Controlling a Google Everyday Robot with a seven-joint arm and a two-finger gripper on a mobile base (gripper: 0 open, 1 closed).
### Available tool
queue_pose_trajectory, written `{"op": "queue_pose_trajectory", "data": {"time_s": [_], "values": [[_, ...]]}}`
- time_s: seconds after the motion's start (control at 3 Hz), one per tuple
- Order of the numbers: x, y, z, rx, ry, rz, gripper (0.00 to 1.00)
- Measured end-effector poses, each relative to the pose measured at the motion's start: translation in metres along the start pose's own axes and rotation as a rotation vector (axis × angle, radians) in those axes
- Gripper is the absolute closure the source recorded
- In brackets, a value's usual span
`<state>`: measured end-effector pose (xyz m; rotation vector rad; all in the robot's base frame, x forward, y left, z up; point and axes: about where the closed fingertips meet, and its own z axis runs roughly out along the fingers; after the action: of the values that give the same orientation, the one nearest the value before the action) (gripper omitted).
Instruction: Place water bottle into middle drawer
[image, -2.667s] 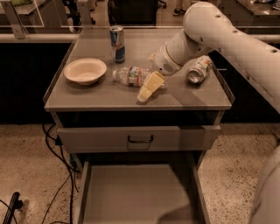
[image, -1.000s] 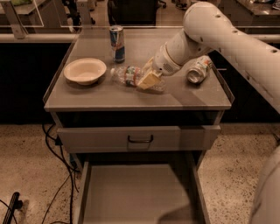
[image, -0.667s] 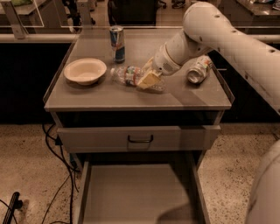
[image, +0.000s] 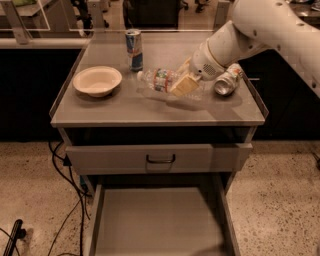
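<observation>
The water bottle (image: 158, 79) is a clear ribbed bottle with a white cap and a red, green and white label. It lies on its side, cap to the left, just above the middle of the cabinet top (image: 125, 107), with its shadow below it. My gripper (image: 183, 83) comes in from the right and is shut on the bottle's right half, one tan finger (image: 185, 86) across its front. The middle drawer (image: 157, 220) stands pulled out below, a wide grey tray with a bare flat floor.
A cream bowl (image: 97, 80) sits at the left of the top. A blue-and-silver can (image: 133, 49) stands behind the bottle. A silvery can (image: 227, 82) lies at the right. The upper drawer (image: 160, 159) with a black handle is slightly out. Cables (image: 65, 200) hang at the left.
My gripper was already open around the bottle and closed on it. The bottle has since risen slightly off the top and shifted a little to the right.
</observation>
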<state>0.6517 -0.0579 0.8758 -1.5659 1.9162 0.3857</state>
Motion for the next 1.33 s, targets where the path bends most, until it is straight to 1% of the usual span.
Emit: {"op": "queue_pose_trajectory", "data": {"time_s": [0.33,0.67,1.0,1.33], "values": [[0.009,0.029,-0.064,0.06,-0.023,0.03,1.0],[0.02,0.06,-0.087,0.057,-0.031,0.052,1.0],[0.032,0.104,-0.089,-0.01,-0.039,0.091,1.0],[0.031,0.104,-0.089,-0.012,-0.044,0.091,1.0]]}}
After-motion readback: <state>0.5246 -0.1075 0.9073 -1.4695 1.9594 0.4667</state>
